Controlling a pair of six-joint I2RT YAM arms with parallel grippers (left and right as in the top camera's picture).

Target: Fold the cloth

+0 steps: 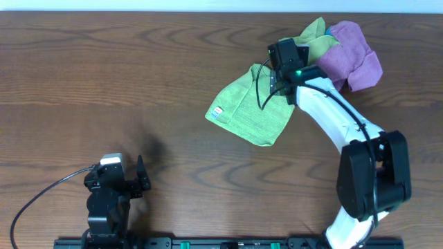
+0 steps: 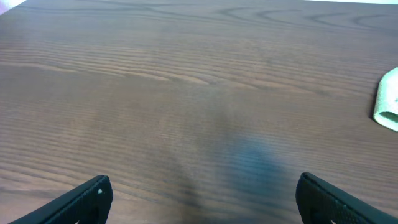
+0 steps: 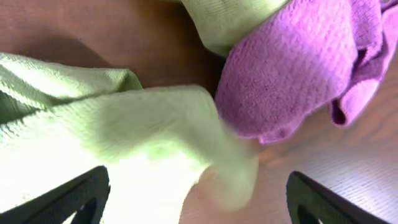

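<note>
A light green cloth (image 1: 252, 111) lies partly spread on the wooden table, right of centre, with a white label at its left corner. My right gripper (image 1: 285, 63) hovers over its upper right part with its fingers wide apart. In the right wrist view the green cloth (image 3: 124, 143) fills the space between the open fingers (image 3: 199, 199), blurred and close. My left gripper (image 1: 123, 181) rests at the near left, open and empty (image 2: 202, 196), far from the cloth.
A purple cloth (image 1: 351, 57) is bunched at the far right, touching another green cloth piece (image 1: 313, 33); it also shows in the right wrist view (image 3: 298, 68). A pale object (image 2: 388, 99) sits at the right edge of the left wrist view.
</note>
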